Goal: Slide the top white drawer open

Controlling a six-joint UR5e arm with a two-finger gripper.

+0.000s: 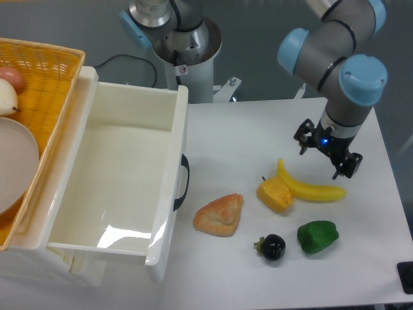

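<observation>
Your top white drawer (122, 181) stands pulled far out at the left, its handle (183, 183) facing right. Your gripper (327, 153) hangs well to its right, fingers apart and empty, above the banana (310, 188).

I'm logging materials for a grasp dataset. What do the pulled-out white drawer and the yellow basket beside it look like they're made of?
The top white drawer looks like glossy moulded plastic: glare streaks its floor. The yellow wicker basket looks woven, showing a lattice weave; natural or synthetic is unclear.

Bare table (239, 139) lies between me and the top white drawer (129, 174). The banana (310, 189) sits just below my fingers (342, 169).
</observation>
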